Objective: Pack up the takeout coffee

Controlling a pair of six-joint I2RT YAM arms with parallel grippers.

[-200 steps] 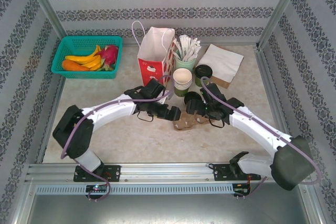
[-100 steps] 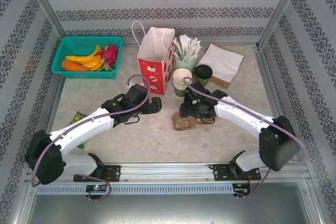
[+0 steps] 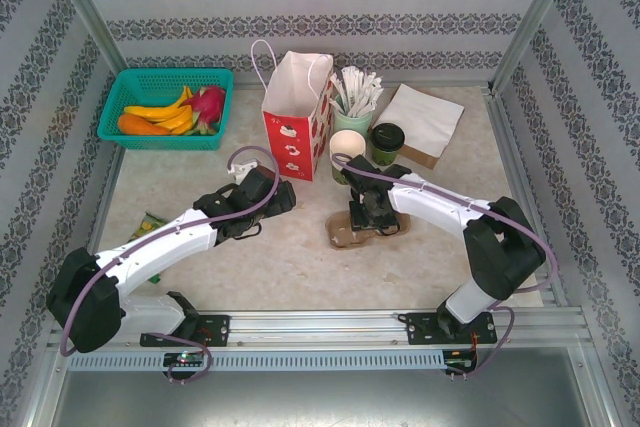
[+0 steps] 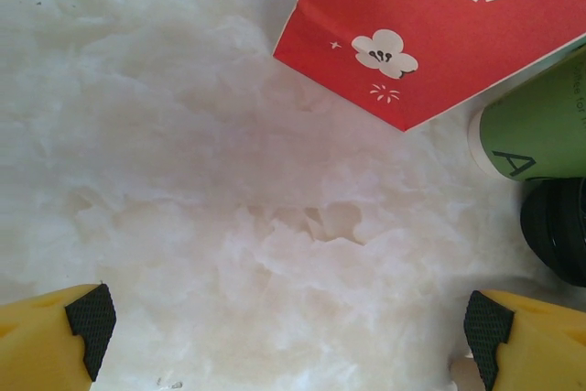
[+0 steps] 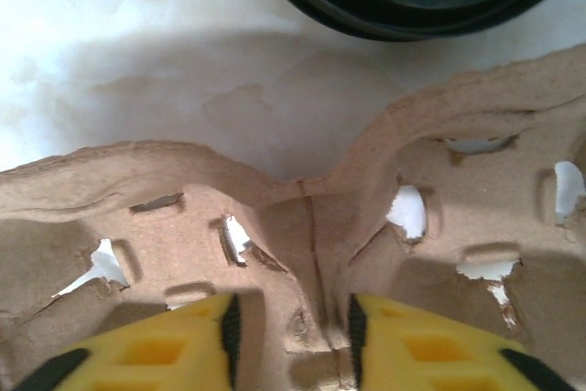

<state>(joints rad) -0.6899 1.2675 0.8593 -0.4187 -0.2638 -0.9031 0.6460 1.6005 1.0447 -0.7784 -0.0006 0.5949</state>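
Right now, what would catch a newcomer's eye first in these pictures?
The red-and-white paper bag stands upright at the back centre, with a teal basket of bright fruit at the back left. At mid-table, the right arm's yellow fingers are closing around the middle ridge of the brown pulp tray.

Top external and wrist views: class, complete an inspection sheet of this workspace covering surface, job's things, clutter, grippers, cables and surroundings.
Surface: pale marbled table; no spills seen.
Job's things: open paper cup upright, uncovered; black lid on the table beside it; pulp tray lying flat.
Clutter: paper bag, cup of straws, lidded green cup, napkins, fruit basket, small packet.
Grippers: left gripper open over bare table; right gripper partly open, closing on the tray's centre ridge.
Cables: purple cables run along both arms.
Surroundings: patterned walls, metal frame.
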